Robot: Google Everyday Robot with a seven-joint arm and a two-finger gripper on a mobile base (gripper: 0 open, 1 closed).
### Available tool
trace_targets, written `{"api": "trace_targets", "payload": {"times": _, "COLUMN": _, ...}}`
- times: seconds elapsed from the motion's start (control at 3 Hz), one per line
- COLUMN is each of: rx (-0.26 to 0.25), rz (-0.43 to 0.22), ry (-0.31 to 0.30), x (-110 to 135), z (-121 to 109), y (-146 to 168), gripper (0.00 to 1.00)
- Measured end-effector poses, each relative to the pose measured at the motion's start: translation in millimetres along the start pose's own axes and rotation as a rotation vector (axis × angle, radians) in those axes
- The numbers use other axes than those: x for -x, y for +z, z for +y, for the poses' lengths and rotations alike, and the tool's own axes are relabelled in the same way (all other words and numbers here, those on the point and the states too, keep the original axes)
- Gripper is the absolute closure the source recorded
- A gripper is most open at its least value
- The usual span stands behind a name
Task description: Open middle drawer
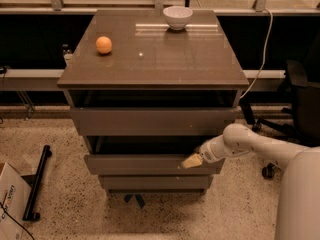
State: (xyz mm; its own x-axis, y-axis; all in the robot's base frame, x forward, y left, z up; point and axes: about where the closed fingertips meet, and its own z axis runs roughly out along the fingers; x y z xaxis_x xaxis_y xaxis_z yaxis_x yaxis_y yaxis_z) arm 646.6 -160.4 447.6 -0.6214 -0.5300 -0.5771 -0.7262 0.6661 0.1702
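Speckled floor, end effector at middle drawer

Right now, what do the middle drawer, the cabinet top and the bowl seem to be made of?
Middle drawer: probably laminated board, matte grey-brown, flat and grainless. Cabinet top: likely the same laminate, but glossier; it reflects light streaks. Bowl: white, smooth, perhaps ceramic or plastic. The claw is at the drawer's upper right edge.

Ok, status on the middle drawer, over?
Gripper at middle drawer front's top edge, right side. Dark gap above the front. Orange and bowl up on the cabinet top, out of the way.
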Motion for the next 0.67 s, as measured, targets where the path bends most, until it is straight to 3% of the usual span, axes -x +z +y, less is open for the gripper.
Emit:
{"api": "trace_targets", "payload": {"times": 0.33, "rx": 0.016, "rz": 0.019, "ry": -0.038, "x": 0.5, "z": 3.7, "y": 6.9, "gripper": 0.0}}
{"api": "trace_targets", "payload": {"times": 0.67, "rx": 0.03, "rz": 0.057, "ry": -0.07, "x": -6.8, "z": 7.3, "y": 14.3, "gripper": 0.0}}
